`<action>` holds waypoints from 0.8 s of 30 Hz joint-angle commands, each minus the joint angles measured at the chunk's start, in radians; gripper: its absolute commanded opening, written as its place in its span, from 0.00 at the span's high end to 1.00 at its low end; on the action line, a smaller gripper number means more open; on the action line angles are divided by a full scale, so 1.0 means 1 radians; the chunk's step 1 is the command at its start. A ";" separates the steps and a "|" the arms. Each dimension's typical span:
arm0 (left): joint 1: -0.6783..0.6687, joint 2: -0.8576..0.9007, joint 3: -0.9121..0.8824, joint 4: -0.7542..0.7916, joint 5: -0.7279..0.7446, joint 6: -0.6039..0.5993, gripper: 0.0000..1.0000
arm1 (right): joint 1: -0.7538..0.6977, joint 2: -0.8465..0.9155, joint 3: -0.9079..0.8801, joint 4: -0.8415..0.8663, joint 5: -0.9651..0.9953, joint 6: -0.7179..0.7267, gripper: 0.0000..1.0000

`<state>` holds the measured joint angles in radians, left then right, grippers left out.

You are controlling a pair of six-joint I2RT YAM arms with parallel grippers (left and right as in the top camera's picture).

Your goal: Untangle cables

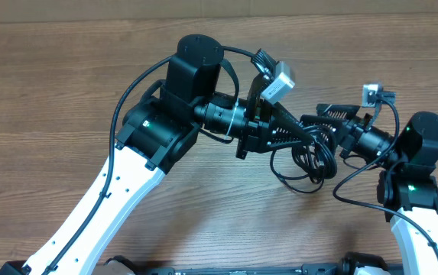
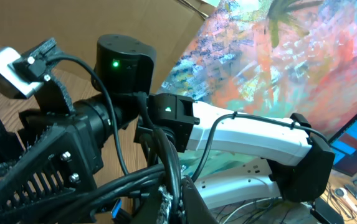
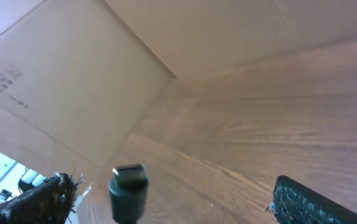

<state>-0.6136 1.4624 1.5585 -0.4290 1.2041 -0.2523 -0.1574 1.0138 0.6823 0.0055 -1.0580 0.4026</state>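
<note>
As seen from overhead, the left pincer [image 1: 304,136] is clamped on the cables [image 1: 308,166], whose loops spill just past its tips. The right pincer [image 1: 327,122] faces it, spread wide. Left wrist: the black cords bunch at its tips. Right wrist: a black plug [image 3: 128,186] stands between the parted jaws.

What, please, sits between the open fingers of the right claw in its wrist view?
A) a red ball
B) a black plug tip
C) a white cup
B: the right wrist view shows a black plug tip between the wide-apart fingers of the right claw.
</note>
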 commanded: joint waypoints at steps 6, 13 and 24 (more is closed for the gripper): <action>0.047 -0.024 0.022 0.021 0.157 0.034 0.96 | -0.007 -0.011 0.005 -0.011 -0.043 -0.019 0.00; 0.103 -0.024 0.022 0.023 0.237 0.077 0.96 | -0.009 -0.045 0.005 -0.011 -0.108 -0.064 0.00; 0.105 -0.024 0.022 0.023 0.237 0.093 0.96 | -0.009 -0.066 0.005 0.001 -0.142 -0.068 0.00</action>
<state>-0.5102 1.4624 1.5585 -0.4171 1.4078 -0.1959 -0.1593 0.9611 0.6823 -0.0013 -1.1645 0.3454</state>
